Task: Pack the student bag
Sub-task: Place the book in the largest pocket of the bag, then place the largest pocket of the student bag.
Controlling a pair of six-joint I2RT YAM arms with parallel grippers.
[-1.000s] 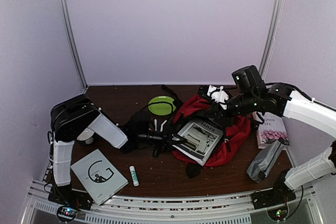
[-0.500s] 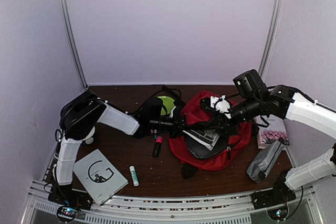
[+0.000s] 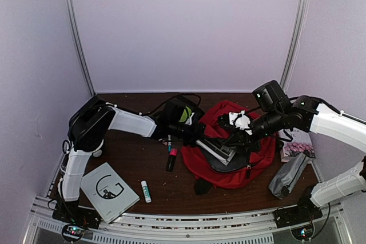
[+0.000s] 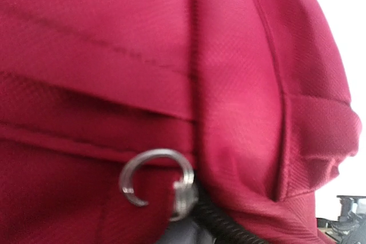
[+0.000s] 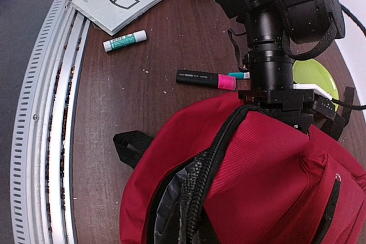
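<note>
Top view, place: you have the bag on the table, right of centre, between the tips of the two arms.
Heading: its mouth gapes toward the left arm, and its closed end lies toward the right wall.
Long axis: roughly left to right across the table. The fabric is bunched, so you can only call it roughly.
Mouth: a book lies tilted in the opening, with one end sticking out to the left.
Right claw: fingers together, clamped on the bag's raised far rim.
Left claw: at the bag's left edge, against the red fabric. No view shows you its fingers clearly, so you cannot tell how far apart they stand.
Left wrist view: red fabric fills it, with a metal ring at the lower seam.
Right wrist view: you look down on the black zipper and grey lining, with the left claw at the bag's edge.
Around: a marker lies just left of the bag. A glue stick and a booklet sit at front left. A pouch lies to the bag's right.
</note>
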